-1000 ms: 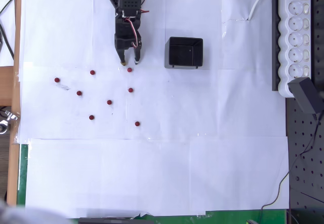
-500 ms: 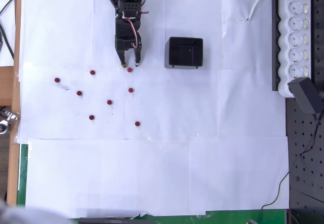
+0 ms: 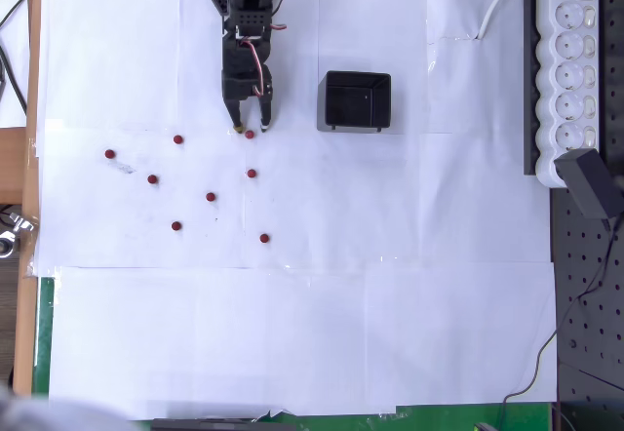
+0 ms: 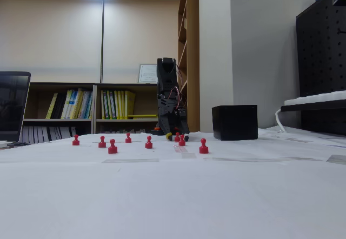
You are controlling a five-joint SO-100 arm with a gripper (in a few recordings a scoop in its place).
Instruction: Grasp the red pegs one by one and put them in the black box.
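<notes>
Several small dark red pegs lie scattered on the white paper left of centre in the overhead view, among them one [image 3: 110,154] at far left and one [image 3: 264,238] lowest. The peg [image 3: 250,135] nearest the arm sits right at the tips of my gripper [image 3: 248,128], between the two spread fingers. The gripper is open and points down the picture. The black box [image 3: 357,99] stands to its right, a short gap away. In the fixed view the gripper [image 4: 177,137] touches down beside a peg [image 4: 182,140], with the box [image 4: 234,122] to the right.
A white power strip [image 3: 570,60] and a black adapter [image 3: 590,182] lie along the right edge of the overhead view, over a black pegboard [image 3: 585,304]. The table's wooden edge [image 3: 32,80] runs down the left. The lower half of the paper is bare.
My gripper has crept down the picture toward the nearest peg, so that its open fingertips now flank it. The pegs and box have not moved.
</notes>
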